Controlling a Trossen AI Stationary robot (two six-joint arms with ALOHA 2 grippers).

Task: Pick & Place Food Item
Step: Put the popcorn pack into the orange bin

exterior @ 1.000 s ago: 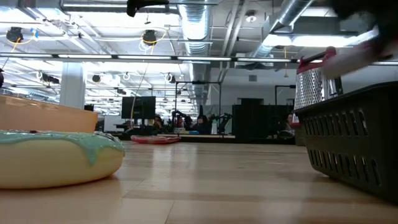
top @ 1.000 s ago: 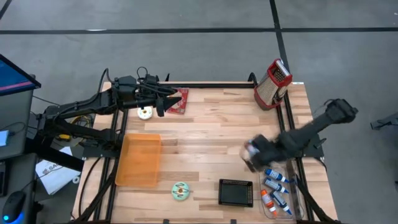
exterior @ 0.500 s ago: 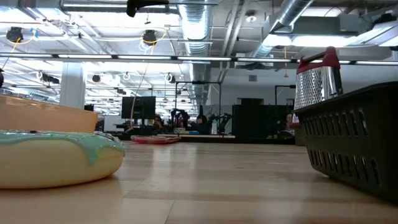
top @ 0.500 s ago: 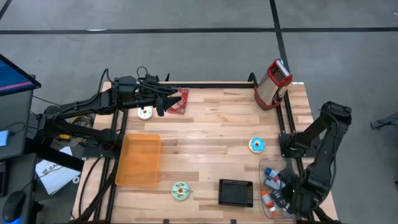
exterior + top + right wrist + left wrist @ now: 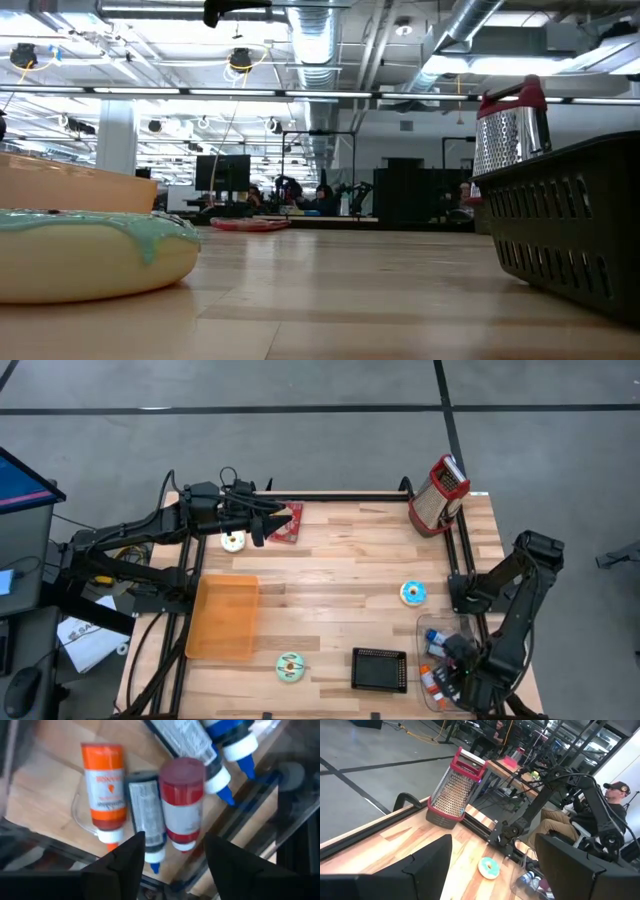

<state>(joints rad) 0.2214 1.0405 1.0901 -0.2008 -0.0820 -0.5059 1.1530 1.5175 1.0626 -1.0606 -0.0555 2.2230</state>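
Blue-iced doughnut [image 5: 412,593], mint-iced doughnut [image 5: 290,667], orange tray [image 5: 223,618], black basket [image 5: 379,670].

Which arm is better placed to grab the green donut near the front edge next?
Neither is close. The left tool sits by the far edge near the white donut. The right tool, open over the tray of bottles, is probably nearer the green donut, so right.
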